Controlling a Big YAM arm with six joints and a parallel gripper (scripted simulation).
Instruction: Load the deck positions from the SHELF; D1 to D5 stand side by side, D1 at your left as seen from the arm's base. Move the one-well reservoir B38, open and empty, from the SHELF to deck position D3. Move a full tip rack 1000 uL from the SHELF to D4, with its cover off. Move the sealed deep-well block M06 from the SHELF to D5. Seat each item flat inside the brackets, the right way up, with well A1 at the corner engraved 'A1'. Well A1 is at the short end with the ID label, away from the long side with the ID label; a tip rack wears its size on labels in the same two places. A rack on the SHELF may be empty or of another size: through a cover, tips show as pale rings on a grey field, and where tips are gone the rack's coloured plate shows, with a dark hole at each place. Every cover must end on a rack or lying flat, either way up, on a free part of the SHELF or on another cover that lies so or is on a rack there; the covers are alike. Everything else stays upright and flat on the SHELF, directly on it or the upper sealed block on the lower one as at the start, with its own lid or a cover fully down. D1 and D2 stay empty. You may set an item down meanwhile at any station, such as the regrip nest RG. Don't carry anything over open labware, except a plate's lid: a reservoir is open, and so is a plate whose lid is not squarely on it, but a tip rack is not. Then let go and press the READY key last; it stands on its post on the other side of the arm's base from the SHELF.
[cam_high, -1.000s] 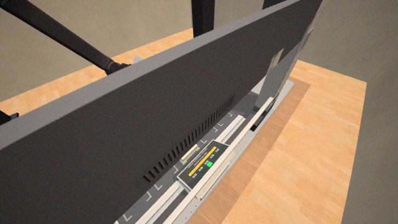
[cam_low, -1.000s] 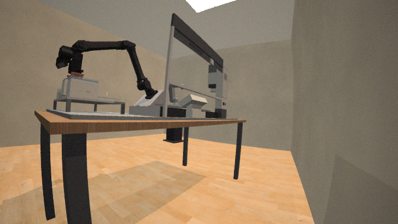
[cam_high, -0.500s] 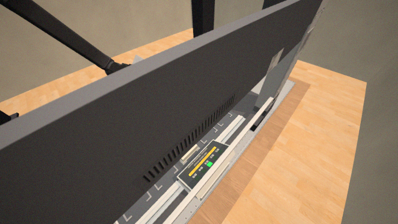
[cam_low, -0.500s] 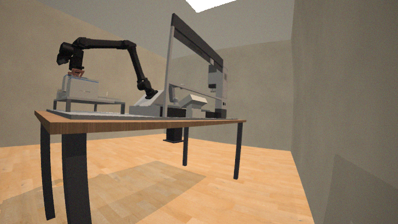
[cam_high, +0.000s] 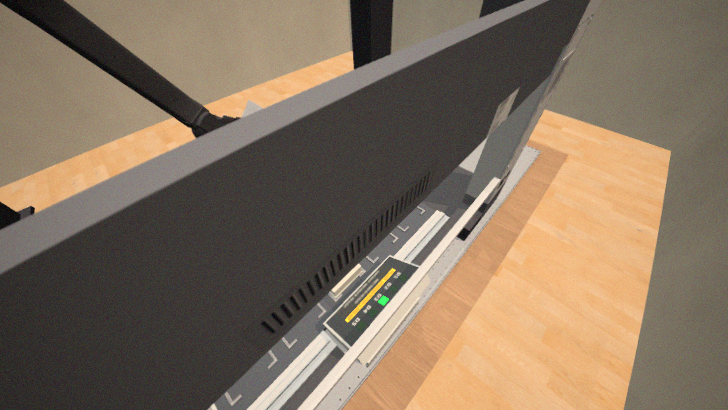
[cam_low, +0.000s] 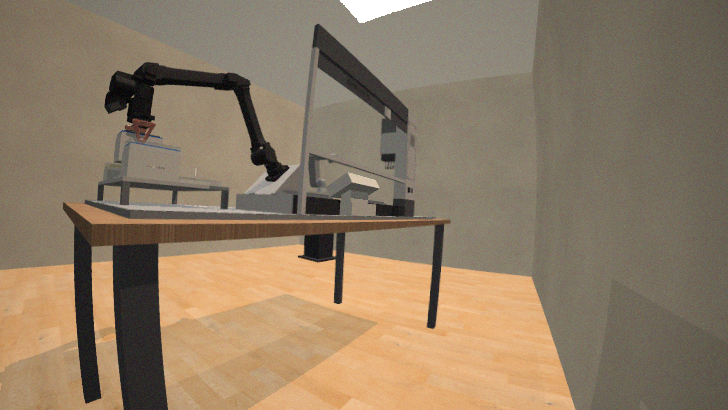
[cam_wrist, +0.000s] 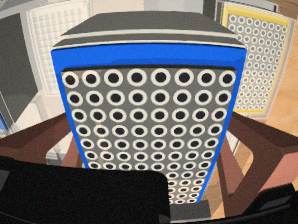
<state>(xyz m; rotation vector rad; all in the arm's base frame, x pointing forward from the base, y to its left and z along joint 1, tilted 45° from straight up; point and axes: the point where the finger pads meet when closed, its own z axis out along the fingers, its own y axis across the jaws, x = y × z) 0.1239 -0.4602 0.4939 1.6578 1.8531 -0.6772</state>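
In the wrist view a blue tip rack (cam_wrist: 149, 129) fills the middle, with pale rings on a grey field over its whole top. My gripper (cam_wrist: 149, 110) is right above it, one brown finger on each long side, shut on the rack itself. I cannot tell whether it has a cover on. In the exterior view the gripper (cam_low: 140, 130) is at the top of the tall rack (cam_low: 152, 160) on the SHELF (cam_low: 163, 184) at the table's left end. The reservoir and the sealed block are not clearly in view.
A yellow-framed tip rack (cam_wrist: 262, 63) stands to the right of the blue one, and a white plate (cam_wrist: 49, 36) to the left. In the top view the dark gantry panel (cam_high: 254, 203) hides most of the deck. Below it are white brackets and a status panel (cam_high: 371, 305).
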